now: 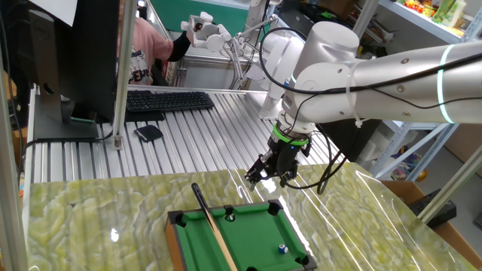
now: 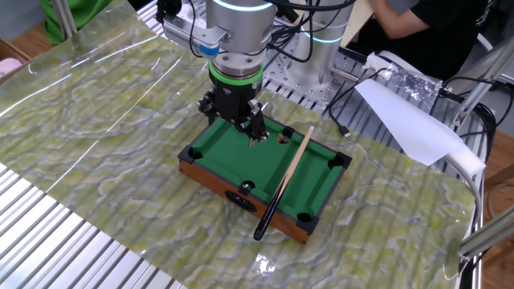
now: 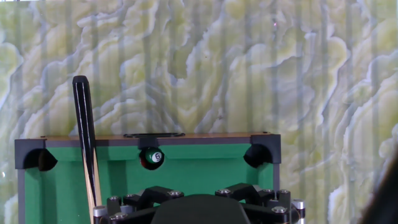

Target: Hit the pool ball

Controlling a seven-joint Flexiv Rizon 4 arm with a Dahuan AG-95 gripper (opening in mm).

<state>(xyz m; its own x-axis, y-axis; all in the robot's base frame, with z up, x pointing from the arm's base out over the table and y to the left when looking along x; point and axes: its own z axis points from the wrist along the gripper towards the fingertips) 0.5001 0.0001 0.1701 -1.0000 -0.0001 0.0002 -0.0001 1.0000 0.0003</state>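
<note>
The only writing that can be read is the numeral 6 on the pale spot of a dark ball, seen in the hand view sitting against the middle of one long rail of the mini pool table; print on the shirt of the person at the back is too small to make out. Count: one pool table, green felt with a brown wooden frame and black corner pockets; one cue; three balls. The cue lies across the felt at a slant, its dark butt sticking out over the rail onto the green marbled tabletop. The pool ball, blue with a white patch, rests on the felt near one end of the table, well apart from the dark ball by the far long rail and off to the side of the cue. In the other fixed view it cannot be made out. One white arm reaches in from the side, and its end effector hangs above the table's edge, fingers pointing down; it grasps nothing, touching neither cue nor ball, and the fingers are spread. Beyond the tabletop, on a ribbed metal surface, are one keyboard, one small dark flat object and one monitor.
</note>
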